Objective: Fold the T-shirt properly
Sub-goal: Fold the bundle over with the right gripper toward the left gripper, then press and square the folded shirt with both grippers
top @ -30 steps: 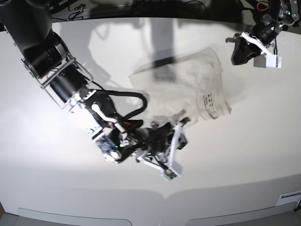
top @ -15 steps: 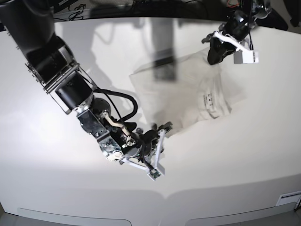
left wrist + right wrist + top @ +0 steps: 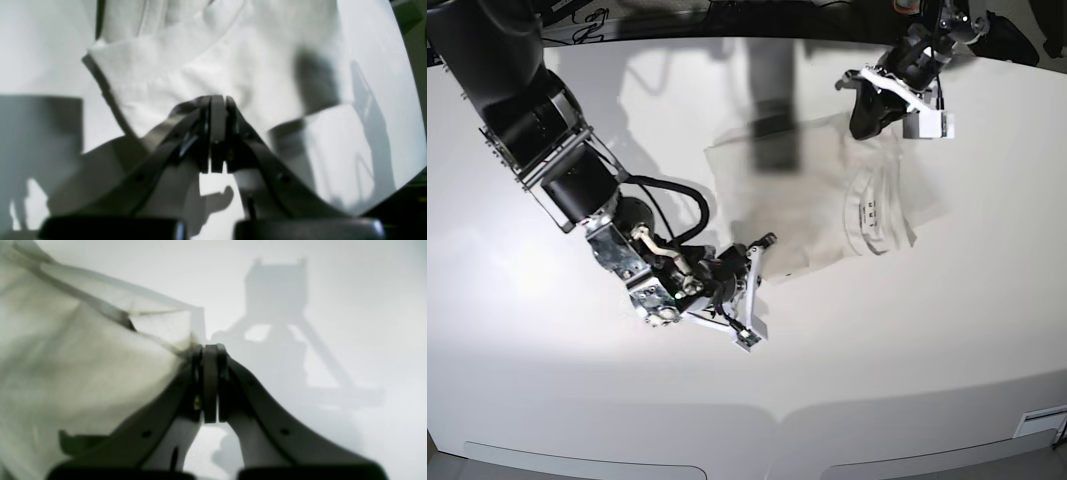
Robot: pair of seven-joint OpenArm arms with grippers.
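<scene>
Pale beige cotton T-shirt (image 3: pixel 812 200) partly folded on white tabletop (image 3: pixel 947 330); right hand (image 3: pixel 208 355) closed but empty above near edge; left hand (image 3: pixel 217 103) closed above cloth, grip uncertain; further folds remain.

Black arms (image 3: pixel 537 110) (looped black cables), white-framed grippers with dark curved fingers (image 3: pixel 173 133)

Table (image 3: pixel 947 330): lying bare and wide along the near side and the far left, giving open passage.
T-shirt (image 3: pixel 812 205): covering the centre-right of the surface, blocking low passes there.
Right gripper (image 3: pixel 752 290): sitting low at the shirt's near edge, jaws pressed together, its arm crossing the left half.
Left gripper (image 3: pixel 867 115): hanging over the shirt's far corner, jaws closed, crowding that corner.
</scene>
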